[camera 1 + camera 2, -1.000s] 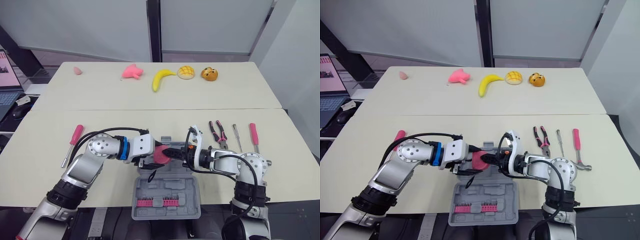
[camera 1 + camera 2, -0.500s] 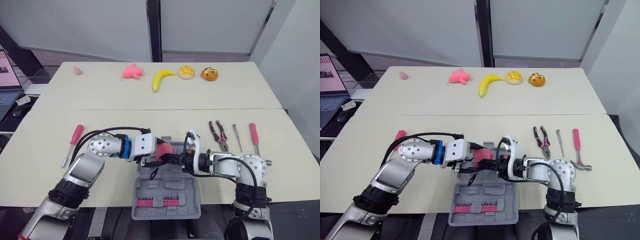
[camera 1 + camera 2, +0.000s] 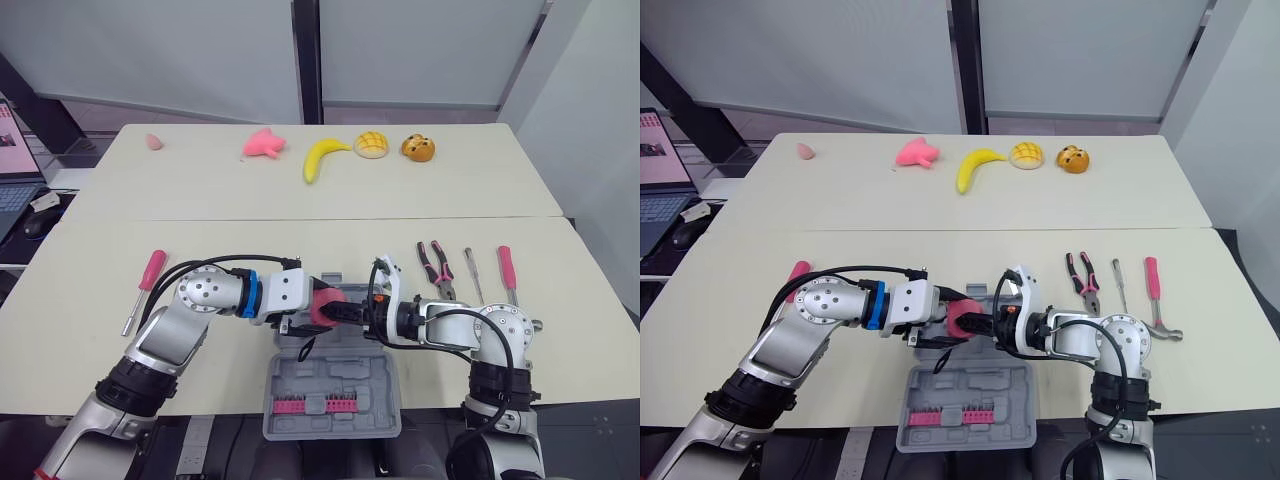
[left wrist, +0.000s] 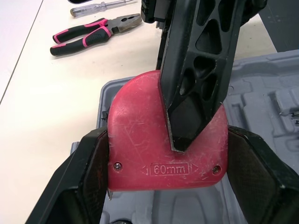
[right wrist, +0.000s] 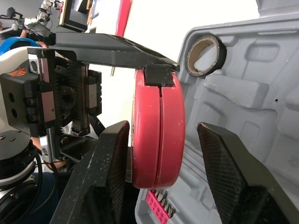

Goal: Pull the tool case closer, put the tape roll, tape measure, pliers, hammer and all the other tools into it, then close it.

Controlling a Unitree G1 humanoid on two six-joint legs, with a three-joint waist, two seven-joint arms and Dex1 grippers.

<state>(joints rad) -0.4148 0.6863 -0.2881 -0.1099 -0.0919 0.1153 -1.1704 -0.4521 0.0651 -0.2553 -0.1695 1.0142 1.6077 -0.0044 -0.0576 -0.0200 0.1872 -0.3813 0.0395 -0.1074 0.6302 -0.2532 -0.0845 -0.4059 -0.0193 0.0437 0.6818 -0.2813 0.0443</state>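
My left gripper (image 3: 320, 308) is shut on the red tape measure (image 4: 163, 149), one finger on each narrow side, over the far end of the open grey tool case (image 3: 335, 385). From the opposite side my right gripper (image 5: 161, 130) stands open with a finger beside each flat face of the tape measure (image 5: 159, 135); there is a gap on one side. The tape roll (image 5: 204, 55) lies in a case pocket. Pink-handled pliers (image 3: 436, 268), a small screwdriver (image 3: 470, 272) and a hammer (image 3: 510, 280) lie right of the case. A pink screwdriver (image 3: 147, 285) lies at the left.
On the far table sit a banana (image 3: 322, 158), two buns (image 3: 372, 145), a pink toy (image 3: 264, 144) and a small pink piece (image 3: 154, 141). A laptop (image 3: 12, 190) stands off the left edge. A strip of pink bits (image 3: 310, 405) sits in the case's near half.
The tape measure in my left gripper has risen slightly. My right gripper has opened wider, its fingers still either side of it.
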